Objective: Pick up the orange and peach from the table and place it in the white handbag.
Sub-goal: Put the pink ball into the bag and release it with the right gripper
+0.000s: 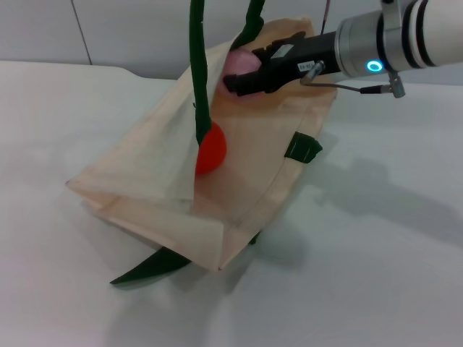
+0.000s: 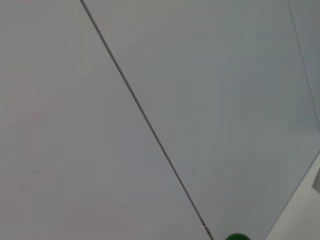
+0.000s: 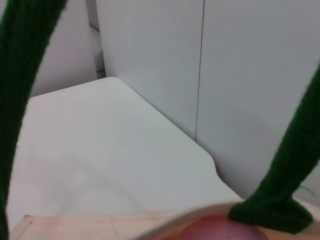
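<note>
The table [image 1: 376, 275] is a white surface running to a pale wall at the far side. On it, left of centre, lies the bag [image 1: 145, 181], cream fabric slumped with its mouth open towards the far right. 2 green handles [image 1: 200, 79] rise from it out of the top of the head view, a green strap tab [image 1: 304, 148] sits on its right edge, and another green strap trails out from under its near corner.

The right gripper [image 1: 249, 69] reaches in from the far right, level over the far end of the bag, between the 2 handles. Its black fingers [image 1: 278, 52] are opening around the peach [image 1: 242, 61], which shows pale pink at the far edge of the bag's mouth. In the right wrist view the peach [image 3: 220, 231] appears as a pink curve just beyond the bag's rim, with a handle on each side.

The orange [image 1: 211, 152] lies inside the bag, partly behind the left handle.

The left gripper is out of sight; its wrist view shows only wall panels and a speck of green.
</note>
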